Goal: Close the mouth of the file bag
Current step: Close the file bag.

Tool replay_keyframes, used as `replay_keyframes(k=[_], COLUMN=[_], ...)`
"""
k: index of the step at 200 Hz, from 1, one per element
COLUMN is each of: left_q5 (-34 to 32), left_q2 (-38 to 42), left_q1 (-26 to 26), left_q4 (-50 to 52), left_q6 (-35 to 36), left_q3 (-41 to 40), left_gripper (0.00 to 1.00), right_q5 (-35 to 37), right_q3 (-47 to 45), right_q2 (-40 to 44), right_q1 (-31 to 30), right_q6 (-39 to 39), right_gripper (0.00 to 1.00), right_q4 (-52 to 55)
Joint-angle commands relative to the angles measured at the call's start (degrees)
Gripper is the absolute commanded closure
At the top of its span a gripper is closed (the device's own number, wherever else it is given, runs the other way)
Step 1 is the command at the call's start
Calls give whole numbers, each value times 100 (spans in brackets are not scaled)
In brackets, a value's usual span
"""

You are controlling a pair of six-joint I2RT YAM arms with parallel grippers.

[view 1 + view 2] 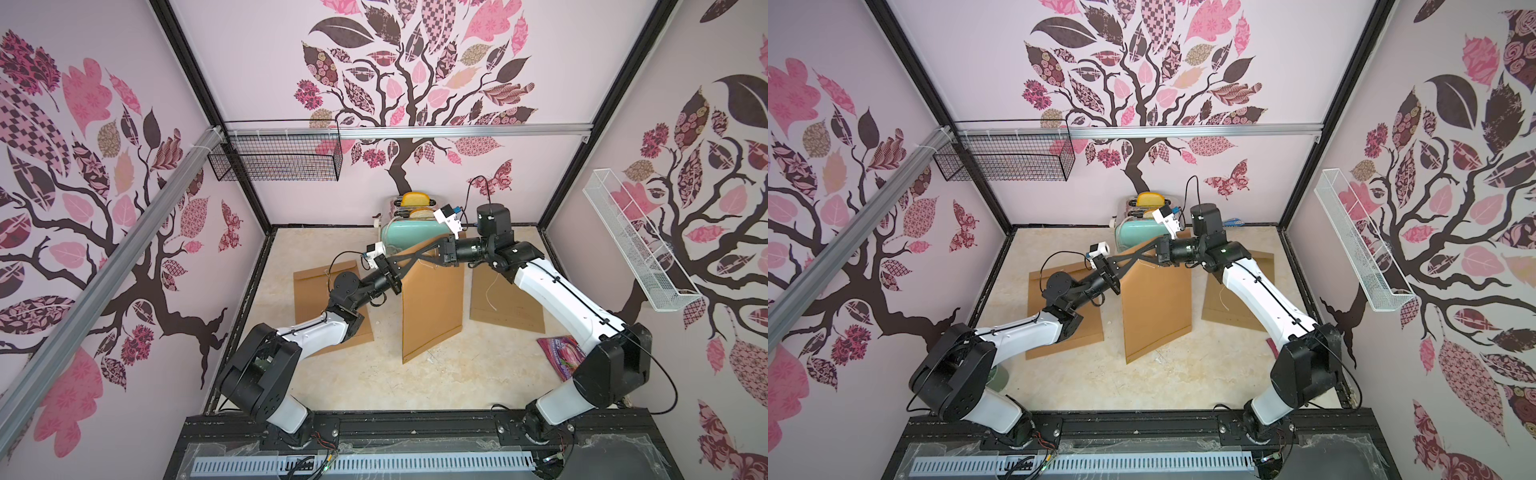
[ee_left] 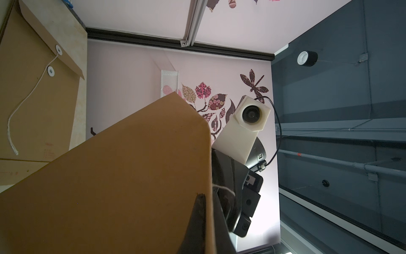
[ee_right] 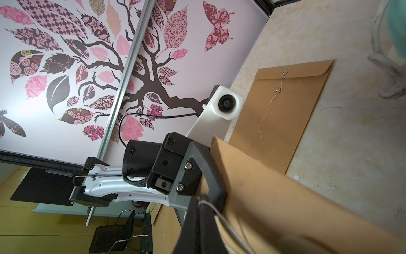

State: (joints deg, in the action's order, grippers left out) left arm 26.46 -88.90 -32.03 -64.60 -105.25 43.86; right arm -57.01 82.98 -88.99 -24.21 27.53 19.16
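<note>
Pinching the file bag's [image 1: 432, 316] edge in the left claw [image 2: 208, 196]. Nipping its string [image 3: 219, 214] in the right claw [image 3: 201, 199], just beside the left.

Bright, even top views with wide-angle distortion; wrist views dimmer.

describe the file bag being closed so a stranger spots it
From the mint toaster at the back, come forward to the middle file bag between two flat ones. Only it tilts up, left gripper holding its raised end, right gripper pinching its string.
</note>
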Motion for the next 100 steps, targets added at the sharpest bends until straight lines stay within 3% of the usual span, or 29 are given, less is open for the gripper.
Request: replay_keyframes(k=[1,100], left_q5=[50,-77], left_q2=[-5,-114], left_q1=[-31,-28], left_q4=[-347,-642], left_q6=[-57,-259], left_q3=[186,289], left_gripper=[100,100], right_q5=[59,152], right_q3=[-261,-1242], right_q2=[33,396], right_q1=[-108,-417], right_q6=[70,64], right_gripper=[100,100], right_q4=[-173,-418])
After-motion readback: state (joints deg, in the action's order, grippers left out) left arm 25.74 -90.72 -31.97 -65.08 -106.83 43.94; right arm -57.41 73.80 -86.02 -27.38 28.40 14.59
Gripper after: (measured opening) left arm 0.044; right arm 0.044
